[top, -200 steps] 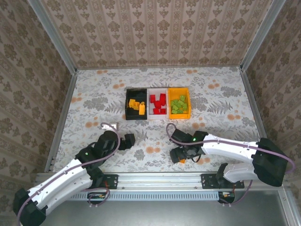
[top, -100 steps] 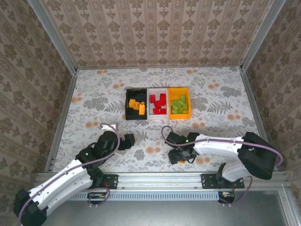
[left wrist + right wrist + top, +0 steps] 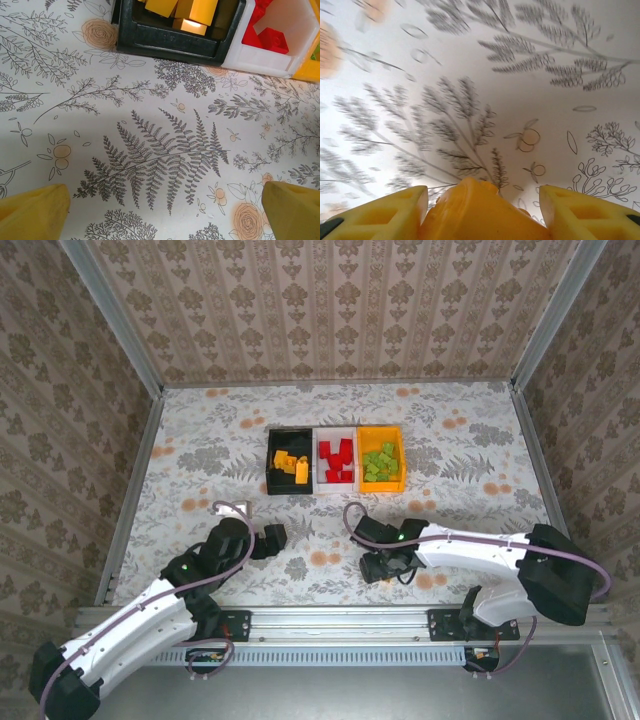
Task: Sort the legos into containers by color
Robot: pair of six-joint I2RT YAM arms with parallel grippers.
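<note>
Top view: black bin [image 3: 290,432] w/ orange legos [image 3: 290,462], white bin [image 3: 335,430] w/ red legos [image 3: 337,462], orange bin [image 3: 380,430] w/ green legos [image 3: 378,462], seen in a row on surface [image 3: 200,460].
Left wrist: left gripper [image 3: 162,210] spread wide, nothing btwn fingers [image 3: 35,210]; black bin just ahead.
Right wrist: right gripper [image 3: 482,200] clamped on lone orange lego [image 3: 480,215], at surface.

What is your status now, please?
Left gripper open, empty. Right gripper astride orange brick, grip unconfirmed. Nothing seen blocking way to black bin.

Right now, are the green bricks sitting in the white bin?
No, the green bricks lie in the orange bin, and the white bin beside it holds red bricks.
</note>
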